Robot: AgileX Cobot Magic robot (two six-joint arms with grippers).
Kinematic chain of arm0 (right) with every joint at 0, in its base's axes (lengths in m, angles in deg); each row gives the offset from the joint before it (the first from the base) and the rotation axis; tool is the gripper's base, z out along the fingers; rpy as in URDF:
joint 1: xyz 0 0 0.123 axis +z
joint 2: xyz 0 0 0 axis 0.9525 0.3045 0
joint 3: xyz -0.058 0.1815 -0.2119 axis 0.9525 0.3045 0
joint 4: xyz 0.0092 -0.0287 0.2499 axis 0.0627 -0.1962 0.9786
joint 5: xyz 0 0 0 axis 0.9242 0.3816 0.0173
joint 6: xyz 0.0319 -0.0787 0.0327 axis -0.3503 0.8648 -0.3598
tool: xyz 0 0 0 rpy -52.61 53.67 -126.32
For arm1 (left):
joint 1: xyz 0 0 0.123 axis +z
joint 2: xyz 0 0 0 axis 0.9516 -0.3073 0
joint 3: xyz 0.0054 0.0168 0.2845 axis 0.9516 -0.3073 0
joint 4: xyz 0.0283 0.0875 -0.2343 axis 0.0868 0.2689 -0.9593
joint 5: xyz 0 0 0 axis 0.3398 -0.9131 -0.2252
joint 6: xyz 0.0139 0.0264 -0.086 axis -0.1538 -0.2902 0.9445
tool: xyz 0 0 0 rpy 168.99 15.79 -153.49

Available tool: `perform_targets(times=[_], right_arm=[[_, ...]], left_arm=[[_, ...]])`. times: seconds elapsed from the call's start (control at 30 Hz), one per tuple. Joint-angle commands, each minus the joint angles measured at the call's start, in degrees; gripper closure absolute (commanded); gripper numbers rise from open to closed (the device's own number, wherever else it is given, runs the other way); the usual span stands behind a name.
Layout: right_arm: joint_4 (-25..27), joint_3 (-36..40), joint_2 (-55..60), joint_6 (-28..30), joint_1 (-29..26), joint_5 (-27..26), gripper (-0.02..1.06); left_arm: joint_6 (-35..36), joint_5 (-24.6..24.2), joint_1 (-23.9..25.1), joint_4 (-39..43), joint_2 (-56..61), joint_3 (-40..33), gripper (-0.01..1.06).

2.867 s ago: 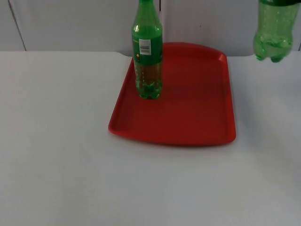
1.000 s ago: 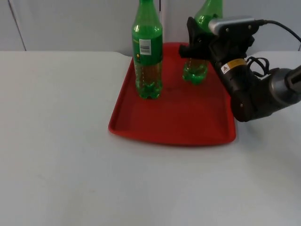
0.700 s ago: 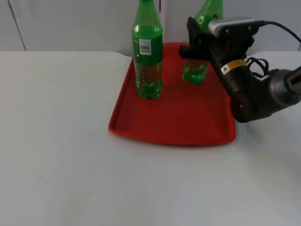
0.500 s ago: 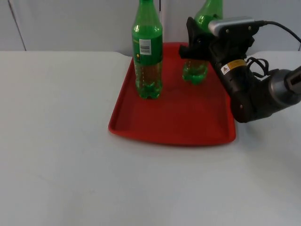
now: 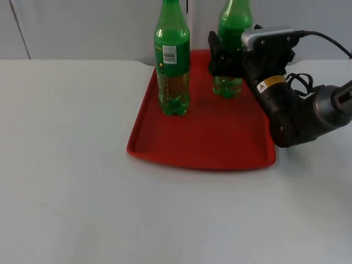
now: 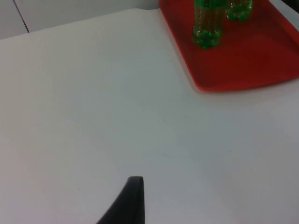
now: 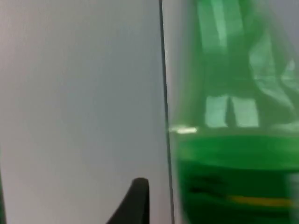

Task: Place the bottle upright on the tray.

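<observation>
Presently: right gripper [image 5: 223,58] has let go of bottle [image 5: 233,47] (upright) near the far edge of red tray [image 5: 220,146]; second bottle [image 5: 172,58] stands by the tray's left edge.

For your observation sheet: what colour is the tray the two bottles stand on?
Red all over. The tray shows best in the top view.

A plain white table top [image 5: 71,181] ran back to a pale grey partition wall [image 5: 82,27] crossed by 2 thin dark vertical seams, under even light.
</observation>
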Motion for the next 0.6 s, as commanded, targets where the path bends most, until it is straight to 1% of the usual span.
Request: perform_targets(times=[0.0, 0.37, 0.43, 0.47, 0.53, 0.57], right_arm=[[-0.13, 0.28, -0.19, 0.04, -0.28, -0.21, 0.16], [-0.34, 0.28, -0.19, 0.0, -0.28, -0.21, 0.15], [-0.34, 0.28, -0.19, 0.0, -0.28, -0.21, 0.09], [-0.34, 0.28, -0.19, 0.0, -0.28, -0.21, 0.09], [-0.34, 0.28, -0.19, 0.0, -0.28, -0.21, -0.01], [-0.34, 0.28, -0.19, 0.0, -0.28, -0.21, -0.01]], left_arm=[[0.13, 0.59, -0.38, 0.48, 0.18, -0.27, 0.0], [0.13, 0.59, -0.38, 0.48, 0.18, -0.27, 0.0], [0.13, 0.59, -0.38, 0.48, 0.18, -0.27, 0.0], [0.13, 0.59, -0.38, 0.48, 0.18, -0.27, 0.0], [0.13, 0.59, -0.38, 0.48, 0.18, -0.27, 0.0], [0.13, 0.59, -0.38, 0.48, 0.18, -0.27, 0.0]])
